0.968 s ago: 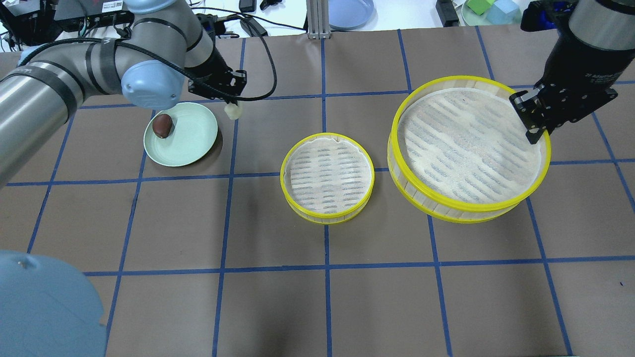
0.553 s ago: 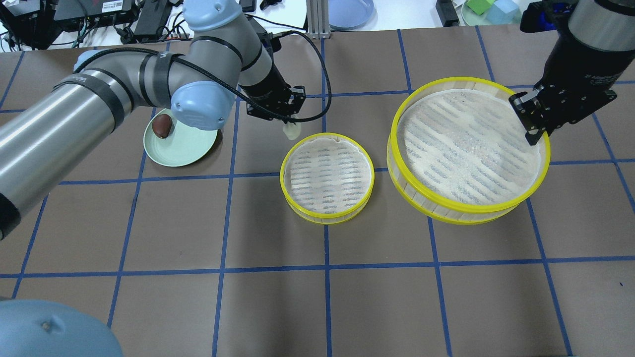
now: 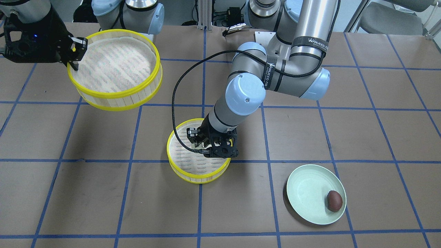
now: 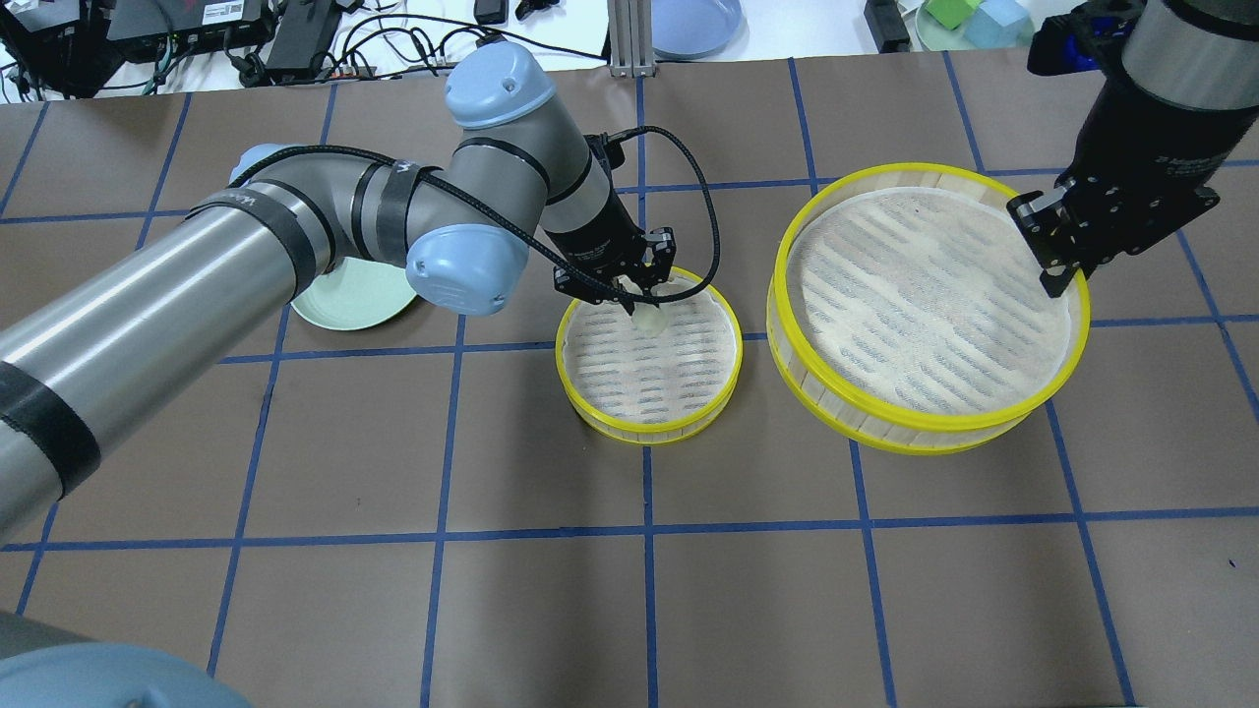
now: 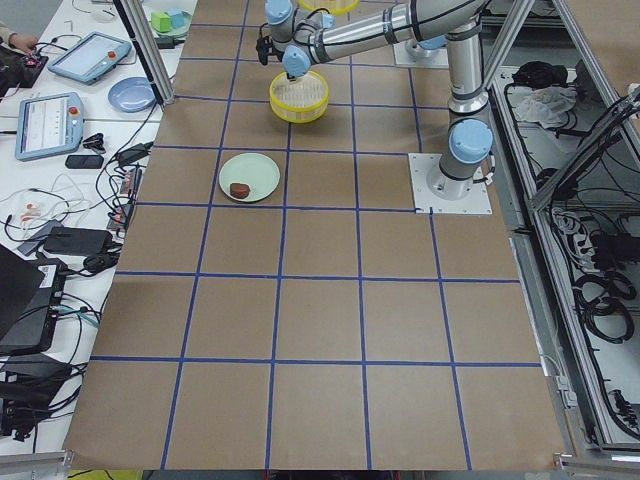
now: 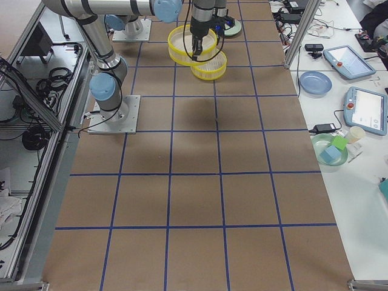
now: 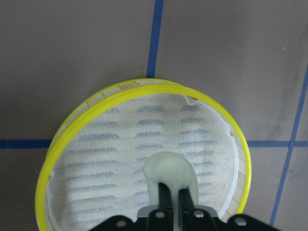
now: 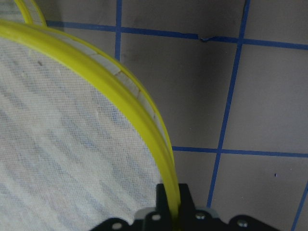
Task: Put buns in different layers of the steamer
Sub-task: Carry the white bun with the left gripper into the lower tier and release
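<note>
My left gripper is shut on the cream-white bun and holds it over the steamer layer on the table, near its far rim. The left wrist view shows the bun pinched between the fingers above the liner. My right gripper is shut on the yellow rim of the second steamer layer and holds it lifted above the table; the rim runs into the jaws in the right wrist view. The dark reddish-brown bun lies on the pale green plate.
The plate is partly hidden behind my left arm in the overhead view. A blue plate and a green dish with blocks lie beyond the table's far edge. Blue tape lines mark the brown table.
My left gripper carried the cream-white bun rightward from beside the plate to over the steamer layer on the table. The right gripper and the lifted layer barely moved.
</note>
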`<state>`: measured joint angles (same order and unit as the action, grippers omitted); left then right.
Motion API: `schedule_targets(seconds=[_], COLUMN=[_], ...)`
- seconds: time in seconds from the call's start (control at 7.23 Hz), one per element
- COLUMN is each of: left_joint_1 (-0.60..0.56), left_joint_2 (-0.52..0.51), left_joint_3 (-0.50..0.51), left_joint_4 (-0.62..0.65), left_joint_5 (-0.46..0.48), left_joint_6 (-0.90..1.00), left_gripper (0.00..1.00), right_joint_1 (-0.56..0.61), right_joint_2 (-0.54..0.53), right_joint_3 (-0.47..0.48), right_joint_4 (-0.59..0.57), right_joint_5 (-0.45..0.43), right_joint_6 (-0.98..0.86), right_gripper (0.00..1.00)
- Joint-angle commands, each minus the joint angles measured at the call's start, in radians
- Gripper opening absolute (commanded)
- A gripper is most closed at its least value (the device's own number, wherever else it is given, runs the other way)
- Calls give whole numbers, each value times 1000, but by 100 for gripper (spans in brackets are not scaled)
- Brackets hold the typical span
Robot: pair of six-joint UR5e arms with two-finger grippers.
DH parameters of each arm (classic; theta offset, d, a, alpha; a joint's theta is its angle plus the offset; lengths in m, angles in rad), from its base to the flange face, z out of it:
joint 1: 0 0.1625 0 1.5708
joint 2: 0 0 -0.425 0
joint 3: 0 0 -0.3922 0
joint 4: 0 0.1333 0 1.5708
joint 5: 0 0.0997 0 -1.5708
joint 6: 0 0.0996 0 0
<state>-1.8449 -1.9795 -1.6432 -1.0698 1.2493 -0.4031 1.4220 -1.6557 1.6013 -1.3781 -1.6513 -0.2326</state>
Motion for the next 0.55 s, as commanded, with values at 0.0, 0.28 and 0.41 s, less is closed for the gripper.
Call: schedule_targets(seconds=[0.0,0.28,0.41], left_joint_1=[-2,3,7], left_joint_2=[8,10,10], left_joint_3=[0,2,5], left_joint_4=[-2,-16,-22], left_joint_5=[2,9,10], left_joint_6=[-2,4,10], left_gripper=[100,100,100], right_joint_1=[2,3,18], right_joint_2=[10,46,92], right_joint_3=[8,-9,-12], right_joint_4=[-19,-51,-108], right_joint_5=[-2,-1,10], right_joint_6=[6,12,27], right_gripper=[0,0,0])
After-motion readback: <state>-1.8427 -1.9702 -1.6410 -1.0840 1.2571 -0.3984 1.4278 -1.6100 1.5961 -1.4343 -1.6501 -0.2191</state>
